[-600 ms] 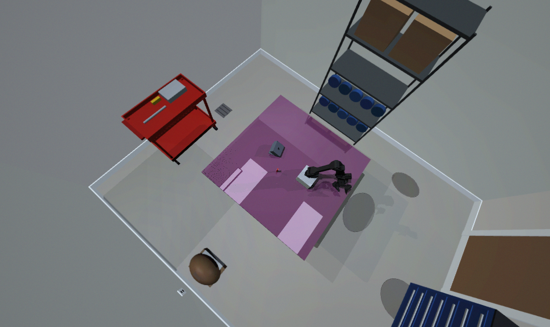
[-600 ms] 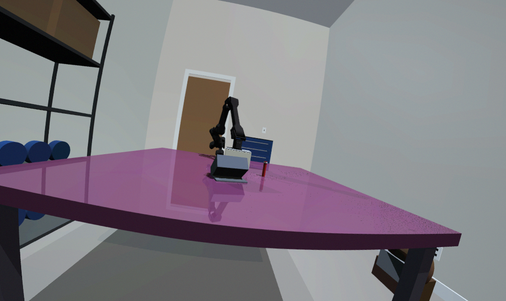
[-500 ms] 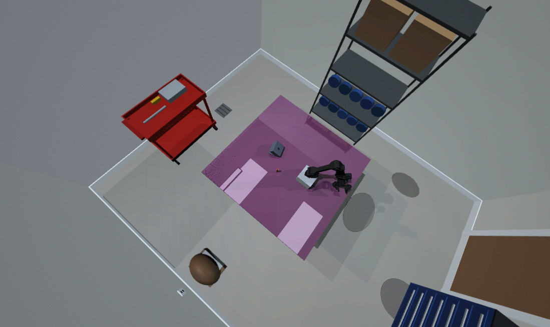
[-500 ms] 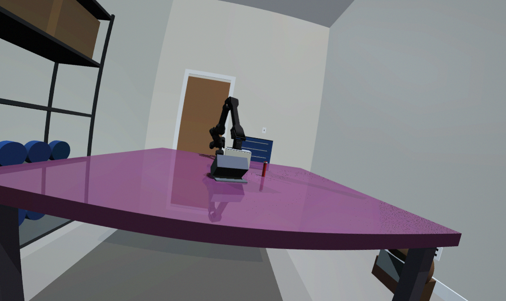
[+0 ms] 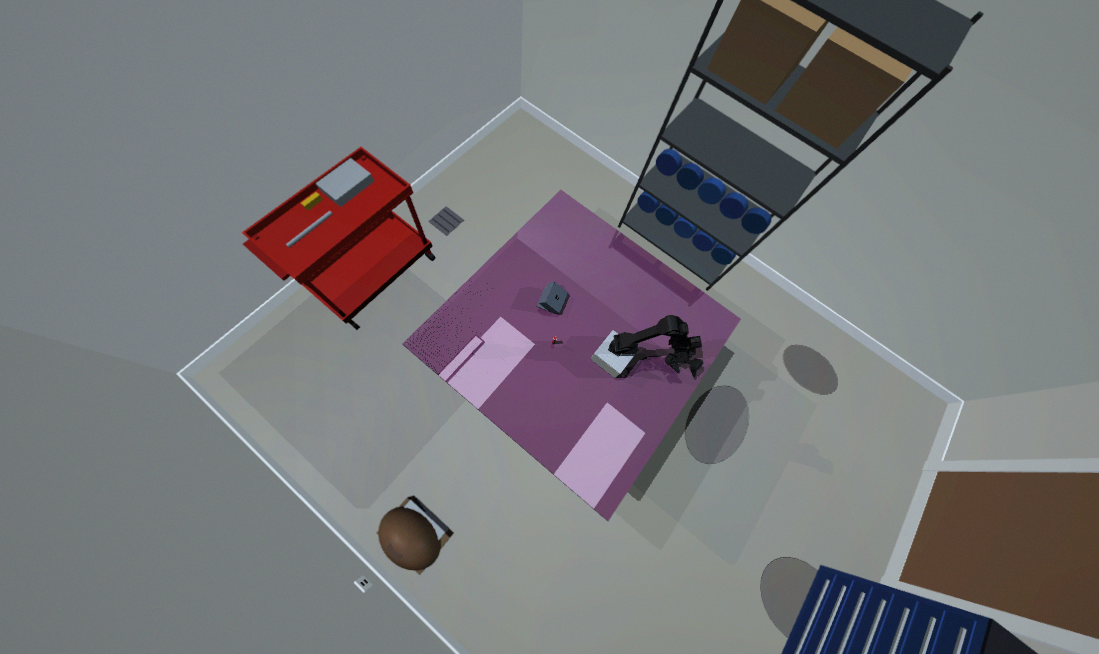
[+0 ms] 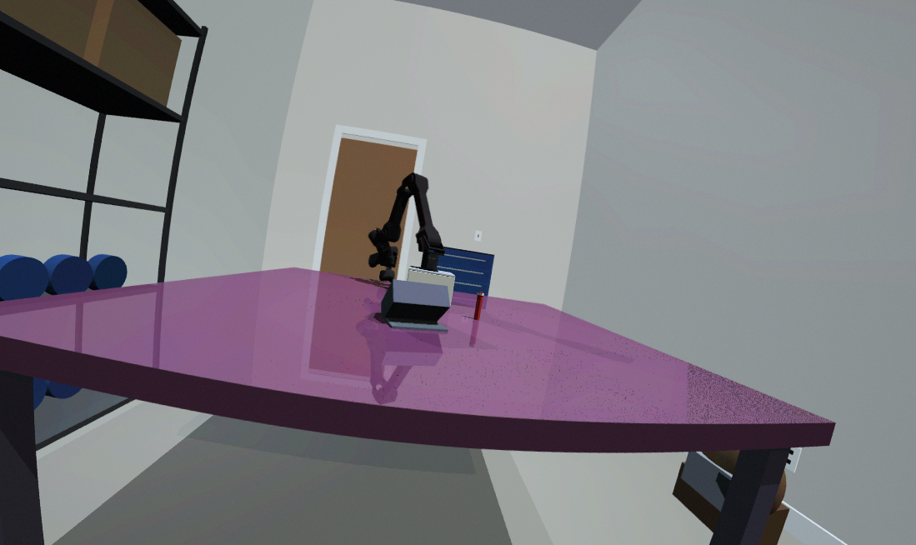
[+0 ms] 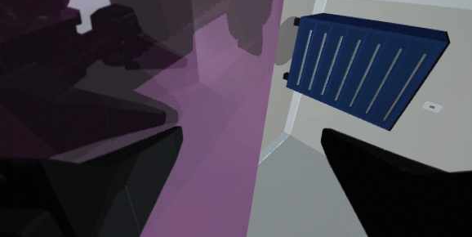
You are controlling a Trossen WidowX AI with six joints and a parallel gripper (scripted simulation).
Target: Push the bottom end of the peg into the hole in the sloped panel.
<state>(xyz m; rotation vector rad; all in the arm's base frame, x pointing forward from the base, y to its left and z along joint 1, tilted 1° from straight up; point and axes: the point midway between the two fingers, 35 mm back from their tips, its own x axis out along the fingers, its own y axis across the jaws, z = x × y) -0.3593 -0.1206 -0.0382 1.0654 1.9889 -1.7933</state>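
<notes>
A small red peg (image 5: 555, 342) (image 6: 478, 306) stands upright on the purple table (image 5: 537, 406) (image 6: 549, 386). The grey sloped panel (image 5: 547, 303) (image 6: 420, 293) stands near the peg; its hole (image 5: 556, 297) shows as a small dark spot in the top view, too small to tell its shape. In the exterior view the panel's back is seen. My gripper (image 5: 684, 371) (image 7: 251, 134) is open and empty, beside the arm's base near the table edge, far from peg and panel. The wrist view shows neither of them between the wide-spread black fingers.
The arm stands on a white base block (image 5: 612, 357) (image 6: 443, 275). A shelf rack (image 5: 736, 147) is beyond one table side and a red cart (image 5: 358, 268) beyond another. A blue drawer cabinet (image 5: 886, 621) (image 7: 367, 69) stands off the table. Pale light patches lie on the tabletop.
</notes>
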